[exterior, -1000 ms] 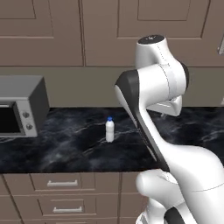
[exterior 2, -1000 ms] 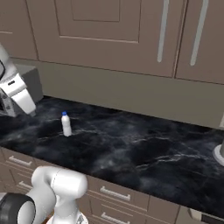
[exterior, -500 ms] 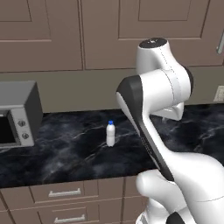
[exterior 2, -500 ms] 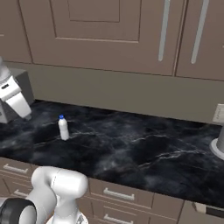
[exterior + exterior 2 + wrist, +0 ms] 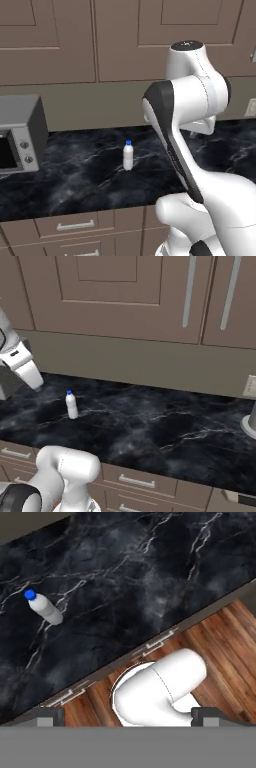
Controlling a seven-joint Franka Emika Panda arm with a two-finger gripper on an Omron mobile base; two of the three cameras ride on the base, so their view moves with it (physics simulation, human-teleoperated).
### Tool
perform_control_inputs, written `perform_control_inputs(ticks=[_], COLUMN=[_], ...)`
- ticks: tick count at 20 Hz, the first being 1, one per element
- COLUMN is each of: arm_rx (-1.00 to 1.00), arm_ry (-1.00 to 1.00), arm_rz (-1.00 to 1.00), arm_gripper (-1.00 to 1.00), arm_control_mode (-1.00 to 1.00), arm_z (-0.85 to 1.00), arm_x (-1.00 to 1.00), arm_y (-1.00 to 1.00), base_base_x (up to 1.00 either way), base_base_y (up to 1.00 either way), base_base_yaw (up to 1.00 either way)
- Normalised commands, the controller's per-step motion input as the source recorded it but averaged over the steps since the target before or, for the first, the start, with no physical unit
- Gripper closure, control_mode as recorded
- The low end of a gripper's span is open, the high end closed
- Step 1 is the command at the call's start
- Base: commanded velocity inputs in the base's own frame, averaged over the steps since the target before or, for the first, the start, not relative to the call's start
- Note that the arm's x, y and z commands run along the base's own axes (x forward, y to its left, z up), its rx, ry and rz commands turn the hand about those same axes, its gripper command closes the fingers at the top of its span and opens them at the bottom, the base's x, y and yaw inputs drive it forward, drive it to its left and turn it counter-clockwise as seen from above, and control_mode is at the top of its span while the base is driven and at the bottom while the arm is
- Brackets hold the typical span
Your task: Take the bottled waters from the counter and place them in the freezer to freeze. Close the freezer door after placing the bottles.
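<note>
Left base view: a single bottled water (image 5: 128, 156) stands upright on the black marble counter (image 5: 90, 175), blue cap up, about midway between the counter's front edge and the back wall. From the bottle, a grey microwave (image 5: 19, 134) sits well off to the left on the same counter, and the robot's white arm (image 5: 185, 115) rises just to the right, its elbow bent high above the counter. Taupe wall cabinets (image 5: 120, 37) hang above the bottle, and drawers with silver bar handles (image 5: 76, 226) lie below the counter edge in front of it.

In the right base view the same bottle (image 5: 71, 404) stands alone toward the left end of the counter (image 5: 150, 431), nothing touching it.

In the hand view the camera looks down from high up: the bottle (image 5: 44, 607) appears upper left on the marble, well apart from the gripper (image 5: 127, 714), whose two dark tips sit at opposite sides of the bottom, spread wide with nothing between them. Wooden floor (image 5: 220, 642) shows beyond the counter's front edge.
</note>
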Motion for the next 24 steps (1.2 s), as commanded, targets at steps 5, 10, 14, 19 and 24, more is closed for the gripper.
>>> perform_control_inputs(ticks=[5, 10, 14, 19, 24], arm_rx=[0.15, 0.15, 0.07, 0.0, -0.06], arm_ry=[-0.09, -0.15, -0.22, -0.17, -0.23], arm_rz=[0.42, 0.48, 0.73, 0.86, 0.87], arm_gripper=[-1.0, -1.0, -1.0, -1.0, -1.0], arm_control_mode=[-1.0, -1.0, -1.0, -1.0, -1.0], arm_z=[-0.01, -0.07, -0.14, -0.3, -0.45], arm_x=[-0.07, -0.28, -0.1, 0.15, 0.29], arm_y=[-0.97, -1.0, -0.69, -0.33, -0.13], base_base_x=[0.0, 0.0, 0.0, 0.0, 0.0], base_base_y=[0.0, 0.0, 0.0, 0.0, 0.0], base_base_yaw=[0.0, 0.0, 0.0, 0.0, 0.0])
